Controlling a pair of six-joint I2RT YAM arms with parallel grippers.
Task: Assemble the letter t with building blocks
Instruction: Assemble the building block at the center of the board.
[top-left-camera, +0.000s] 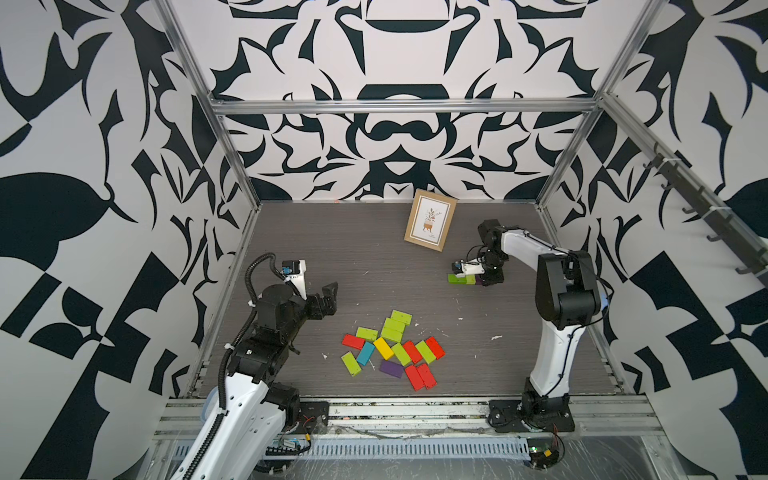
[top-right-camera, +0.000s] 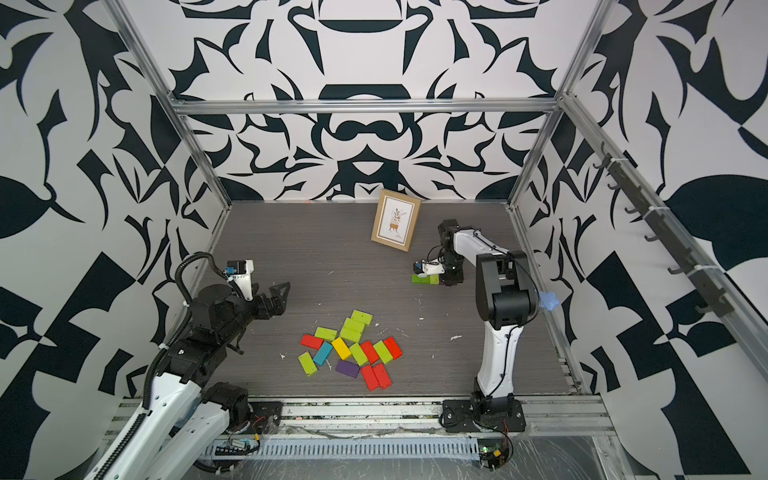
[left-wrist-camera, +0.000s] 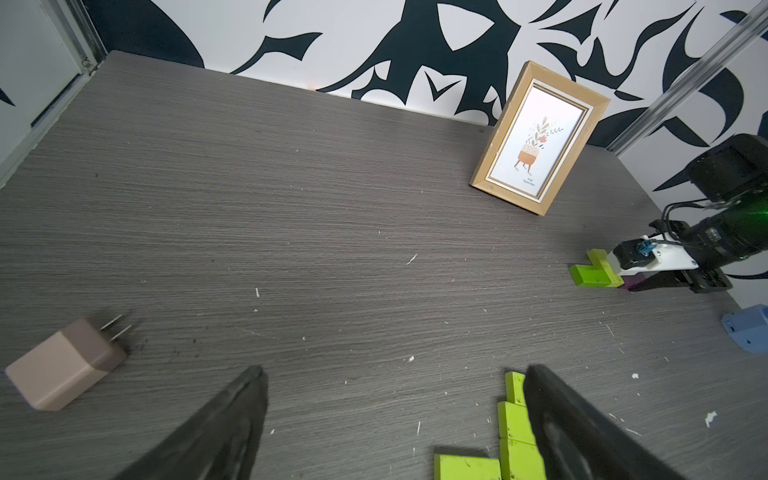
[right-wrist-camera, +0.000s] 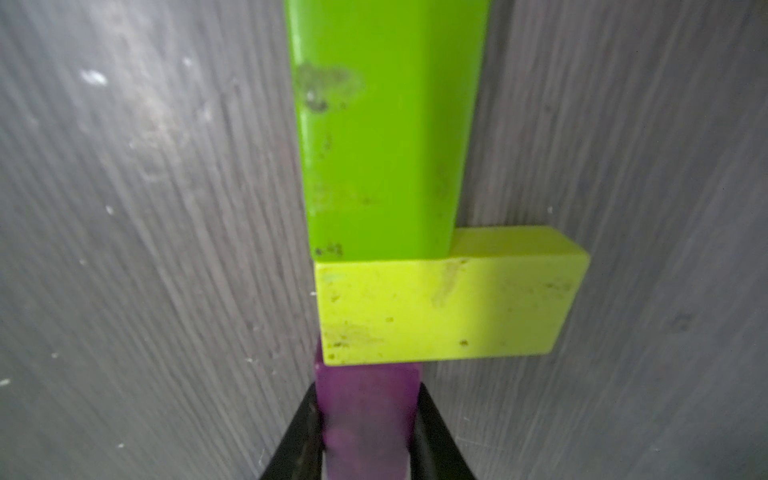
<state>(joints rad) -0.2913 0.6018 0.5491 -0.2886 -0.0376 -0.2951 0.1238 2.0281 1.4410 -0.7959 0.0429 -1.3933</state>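
Purple is showing between the fingers of your right gripper (right-wrist-camera: 368, 415), which is squeezing the purple block (right-wrist-camera: 365, 382) at the bottom centre of the right wrist view. The block's far end is touching the crosswise lime block (right-wrist-camera: 444, 307), and that one is lying against the end of the long green block (right-wrist-camera: 386, 124) running to the top of the frame. You are risking a shove here: any forward creep is going to push the crosswise piece, and since it is sticking out to the right only, it is likely to pivot and break its joint with the green one. Whether the purple block is resting flat on the table (top-left-camera: 332, 249) or hanging just above it, I cannot tell from this close, blurred view; if it is hanging, letting go is going to drop it crooked. Fingers opening unevenly are also liable to drag it sideways. Your left gripper (left-wrist-camera: 395, 399) is standing wide and empty at the left of both top views. The loose blocks (top-left-camera: 401, 353) are waiting at lower centre, well apart from the build near the picture frame (top-left-camera: 430, 219).
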